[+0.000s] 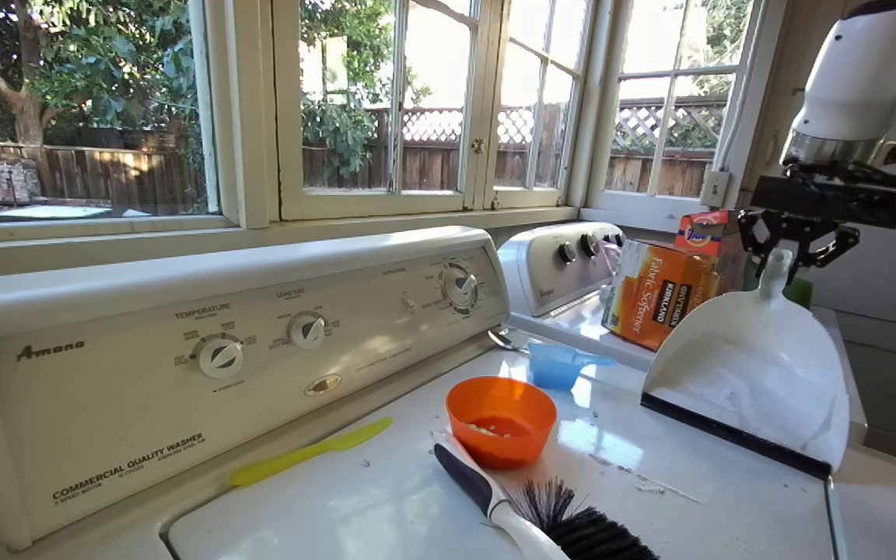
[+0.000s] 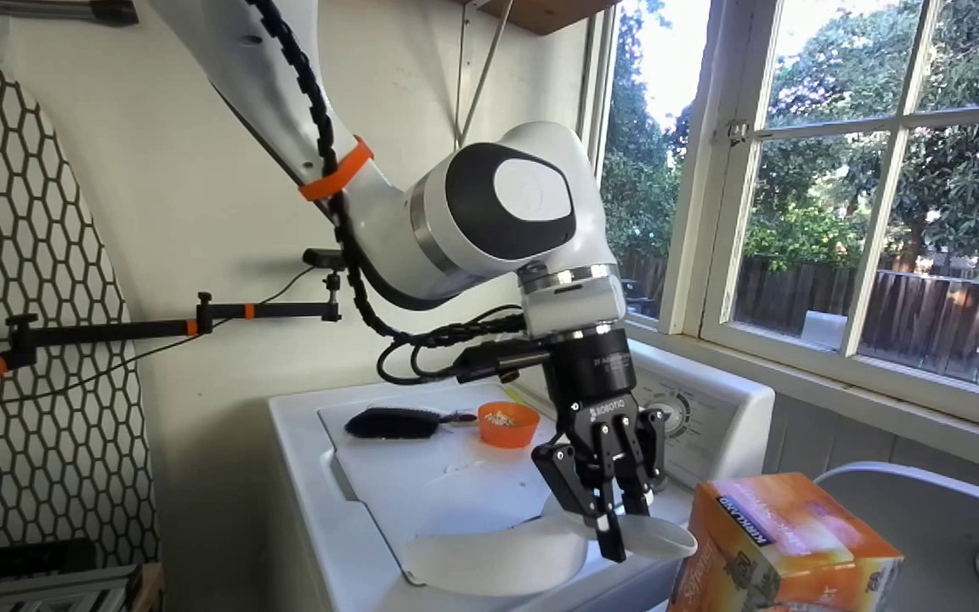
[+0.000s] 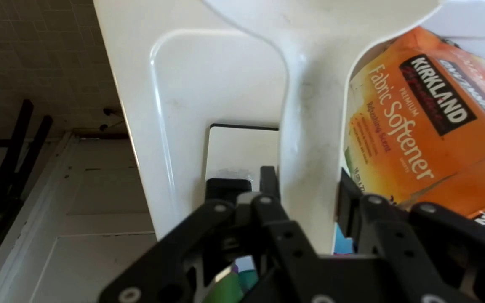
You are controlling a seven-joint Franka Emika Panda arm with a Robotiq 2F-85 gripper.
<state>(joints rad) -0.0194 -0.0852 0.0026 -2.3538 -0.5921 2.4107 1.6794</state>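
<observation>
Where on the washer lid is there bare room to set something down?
Likely best: the washer lid between yellow utensil and brush, bare but for specks. Between orange bowl and dustpan it is open but littered. Crowded: around bowl, brush and blue measuring cup, and where the gripper holds the dustpan near the fabric softener box.

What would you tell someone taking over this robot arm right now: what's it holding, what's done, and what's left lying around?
Gripper: shut on the handle of the white dustpan.
Dustpan: tilted, black edge down near the washer lid; whether it touches, I can't tell.
Done: the dustpan is in its grip.
Left lying: the hand brush on the lid, beside the orange bowl of pale bits; pale crumbs on the lid.
Also there: blue measuring cup, yellow-green knife, and the Kirkland fabric softener box close to the gripper.
</observation>
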